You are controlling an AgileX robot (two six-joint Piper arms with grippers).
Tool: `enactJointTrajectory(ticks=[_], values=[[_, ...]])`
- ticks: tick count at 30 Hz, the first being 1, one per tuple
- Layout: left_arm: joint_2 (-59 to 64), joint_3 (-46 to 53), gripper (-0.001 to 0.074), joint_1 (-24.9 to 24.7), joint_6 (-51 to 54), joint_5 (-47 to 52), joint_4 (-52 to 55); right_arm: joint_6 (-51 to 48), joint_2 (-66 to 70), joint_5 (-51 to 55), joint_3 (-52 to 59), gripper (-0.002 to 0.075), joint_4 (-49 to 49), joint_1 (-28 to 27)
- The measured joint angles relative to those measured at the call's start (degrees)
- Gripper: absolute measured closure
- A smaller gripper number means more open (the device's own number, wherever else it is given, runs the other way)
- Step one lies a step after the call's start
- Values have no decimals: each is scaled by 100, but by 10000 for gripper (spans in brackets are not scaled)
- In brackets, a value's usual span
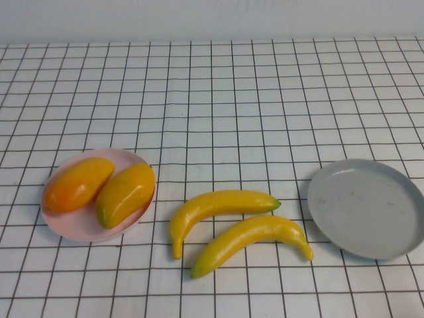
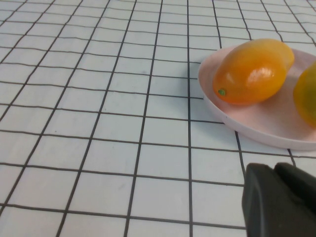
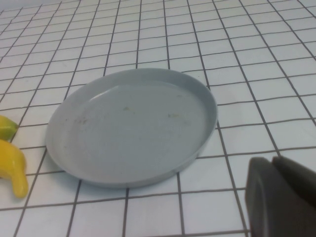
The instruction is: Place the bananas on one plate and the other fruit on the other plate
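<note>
1. The table [image 1: 212, 99] is covered with a white cloth marked by a black grid, and it carries everything in the scene.
2. The grey plate [image 1: 368, 207] sits at the right side of the table and holds nothing. It looks rigid and light, with faint scuffs on its floor.
3. The pink plate [image 1: 83, 225] sits at the left and already holds both mangoes, the orange mango [image 1: 77, 183] and the yellow mango [image 1: 125, 194], lying side by side.
4. The two bananas lie on the table between the plates, close together and nearly parallel: the upper banana [image 1: 215, 207] and the lower banana [image 1: 252, 242], whose end comes near the grey plate.
5. The bananas look like hard, glossy plastic: probably light and stiff, but slippery. Gripping across the thick middle seems safest, since the tapered ends could slide out.
6. The left gripper [image 2: 279, 202] is held clear of the table, back from the pink plate's near rim, seen only as a dark corner. It is shut and empty.
7. The right gripper [image 3: 281, 197] is held clear of the table, back from the grey plate's rim, and it is shut and empty too. Neither arm appears in the high view.
</note>
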Motion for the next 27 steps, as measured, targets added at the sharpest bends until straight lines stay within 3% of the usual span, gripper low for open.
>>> enactJointTrajectory(ticks=[12, 15, 20, 27], values=[[0, 0, 735, 0, 0, 0, 0, 27, 0, -29, 0, 741, 9, 0], [0, 0, 735, 0, 0, 0, 0, 298, 0, -304, 0, 741, 1591, 0], [0, 0, 735, 0, 0, 0, 0, 595, 0, -671, 0, 741, 5739, 0], [0, 0, 735, 0, 0, 0, 0, -427, 0, -1457, 0, 741, 6433, 0]])
